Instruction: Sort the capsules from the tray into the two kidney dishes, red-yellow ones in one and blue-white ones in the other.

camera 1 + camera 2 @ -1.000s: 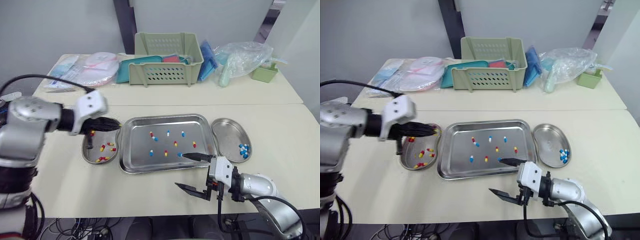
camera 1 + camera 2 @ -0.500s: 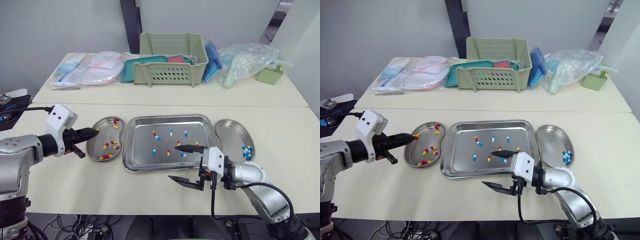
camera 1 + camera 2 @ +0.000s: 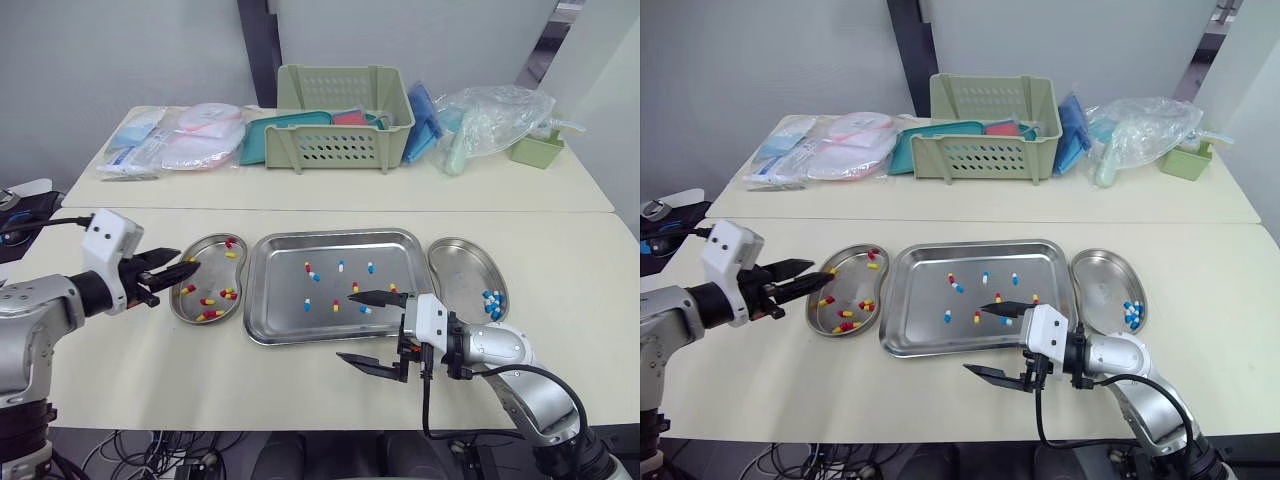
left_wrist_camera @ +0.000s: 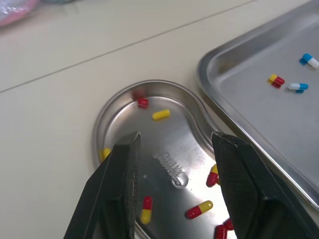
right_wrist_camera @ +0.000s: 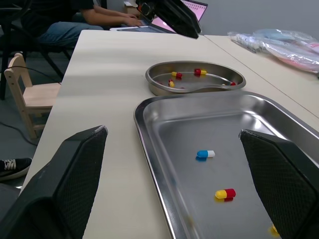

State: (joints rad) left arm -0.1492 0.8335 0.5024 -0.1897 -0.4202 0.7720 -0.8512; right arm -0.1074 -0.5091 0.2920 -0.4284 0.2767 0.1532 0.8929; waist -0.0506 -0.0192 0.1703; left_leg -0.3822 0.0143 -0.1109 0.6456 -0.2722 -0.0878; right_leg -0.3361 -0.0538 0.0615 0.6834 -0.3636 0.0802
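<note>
The steel tray (image 3: pixel 285 310) lies in the middle of the table (image 3: pixel 570 250), with a kidney dish just beside each short end. Loose capsules of both kinds are scattered across the tray's middle, among them a blue-white capsule (image 5: pixel 205 154) and a red-yellow capsule (image 5: pixel 225 193) near its front.

The left kidney dish (image 3: pixel 207 276) holds only red-yellow capsules (image 3: pixel 226 294). They are spread about: one pair at the far end, a few along the side next to the tray, and more at the near end. The right kidney dish (image 3: pixel 458 268) holds blue-white capsules (image 3: pixel 489 303), bunched at its near right end; there seem to be about five, though they overlap too closely to count surely. The rest of that dish is bare.

The left gripper (image 3: pixel 188 262) hangs at the outer edge of the left kidney dish, pointing across it, with its fingers (image 4: pixel 119 189) apart and nothing between them. The right gripper (image 3: pixel 345 325) sits at the tray's near rim with its fingers (image 5: pixel 65 189) spread wide and empty. One finger reaches over the tray floor, and the other is over the table in front of the tray.

Behind, a green basket (image 3: pixel 340 125) holding flat packs stands on the far table between sealed packets (image 3: pixel 185 140) and a plastic bag (image 3: pixel 490 115).
</note>
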